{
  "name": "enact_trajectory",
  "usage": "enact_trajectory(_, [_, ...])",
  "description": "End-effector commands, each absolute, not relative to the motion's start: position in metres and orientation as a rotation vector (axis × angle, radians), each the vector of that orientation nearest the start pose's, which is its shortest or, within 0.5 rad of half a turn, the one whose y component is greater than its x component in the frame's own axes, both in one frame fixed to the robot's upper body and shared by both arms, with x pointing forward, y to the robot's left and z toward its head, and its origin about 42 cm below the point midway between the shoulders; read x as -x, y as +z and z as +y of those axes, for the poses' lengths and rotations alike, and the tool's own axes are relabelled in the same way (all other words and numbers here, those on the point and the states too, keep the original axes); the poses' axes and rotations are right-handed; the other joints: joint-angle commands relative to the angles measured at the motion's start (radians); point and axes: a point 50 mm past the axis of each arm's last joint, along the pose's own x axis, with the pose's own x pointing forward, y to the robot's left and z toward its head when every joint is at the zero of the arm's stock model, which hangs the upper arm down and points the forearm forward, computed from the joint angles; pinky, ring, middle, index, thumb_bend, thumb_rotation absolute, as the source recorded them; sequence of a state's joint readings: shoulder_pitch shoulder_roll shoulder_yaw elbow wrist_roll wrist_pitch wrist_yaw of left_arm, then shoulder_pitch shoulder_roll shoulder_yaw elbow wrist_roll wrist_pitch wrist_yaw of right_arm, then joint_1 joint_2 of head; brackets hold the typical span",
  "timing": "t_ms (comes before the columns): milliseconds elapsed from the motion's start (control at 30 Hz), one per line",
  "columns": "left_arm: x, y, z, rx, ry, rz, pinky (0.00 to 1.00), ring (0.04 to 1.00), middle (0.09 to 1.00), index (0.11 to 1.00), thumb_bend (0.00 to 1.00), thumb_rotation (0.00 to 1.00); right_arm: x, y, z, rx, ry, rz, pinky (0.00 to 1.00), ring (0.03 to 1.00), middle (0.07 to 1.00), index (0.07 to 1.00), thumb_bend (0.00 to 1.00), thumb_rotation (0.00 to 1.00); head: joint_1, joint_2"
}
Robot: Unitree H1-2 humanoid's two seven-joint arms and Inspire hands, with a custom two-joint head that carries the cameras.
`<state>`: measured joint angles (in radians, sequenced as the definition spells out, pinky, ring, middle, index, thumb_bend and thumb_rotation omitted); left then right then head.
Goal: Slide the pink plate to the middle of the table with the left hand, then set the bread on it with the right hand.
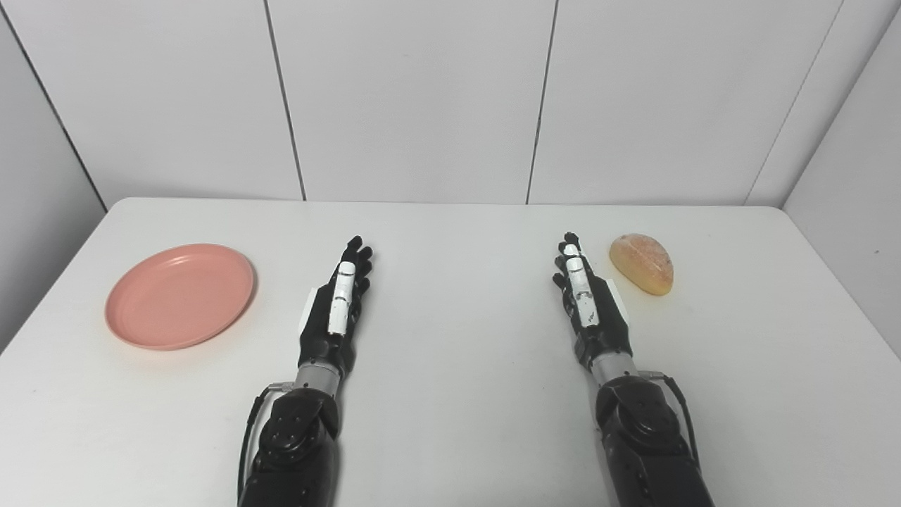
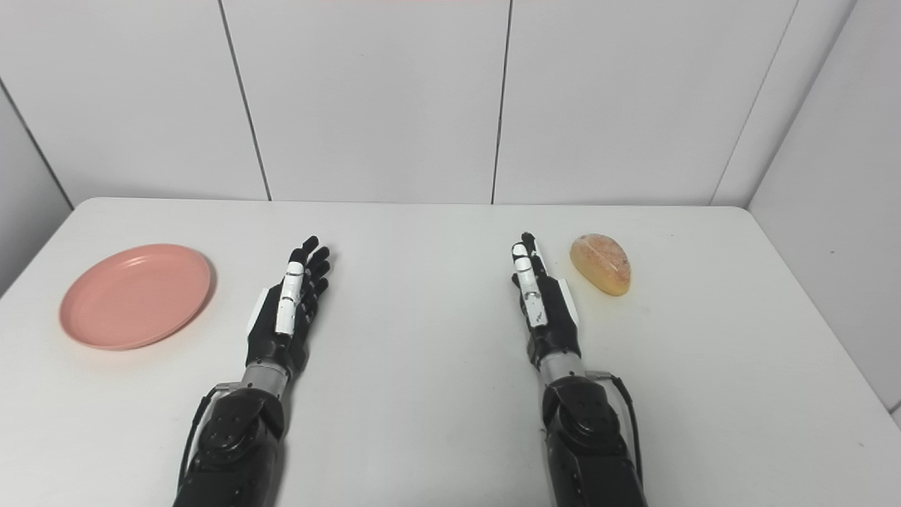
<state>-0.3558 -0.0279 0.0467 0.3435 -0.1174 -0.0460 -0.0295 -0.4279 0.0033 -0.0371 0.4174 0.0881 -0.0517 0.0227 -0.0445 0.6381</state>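
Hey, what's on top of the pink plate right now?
Nothing: the pink plate is bare, its whole top surface in view. The bread lies on the table far right. The plate hides its underside.

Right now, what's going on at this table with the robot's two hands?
Nothing is being handled yet. The left hand and right hand both hover open over the white table, fingers pointing away from the robot. The pink plate sits empty at the table's left side, apart from the left hand. The bread lies on the table just right of the right hand, not touched. The plate has not been slid to the middle.
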Motion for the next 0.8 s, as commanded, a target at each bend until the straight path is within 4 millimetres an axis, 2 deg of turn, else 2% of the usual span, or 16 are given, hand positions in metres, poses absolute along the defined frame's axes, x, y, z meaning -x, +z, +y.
enact_trajectory(0, [-0.4061, 0.1362, 0.1771, 0.133, -0.091, -0.084, 1.00, 0.987, 0.963, 0.948, 0.52, 1.00, -0.4260, 0.1466, -0.1739, -0.069, 0.110, -0.101, 1.00, 1.000, 1.000, 1.000, 0.67, 0.97, 0.001, 0.000])
enact_trajectory(767, [-0.4064, 0.1355, 0.1777, 0.137, -0.090, -0.084, 1.00, 0.985, 0.961, 0.946, 0.52, 1.00, -0.4270, 0.1477, -0.1740, -0.088, 0.096, -0.095, 1.00, 1.000, 1.000, 1.000, 0.69, 0.95, 0.000, 0.002])
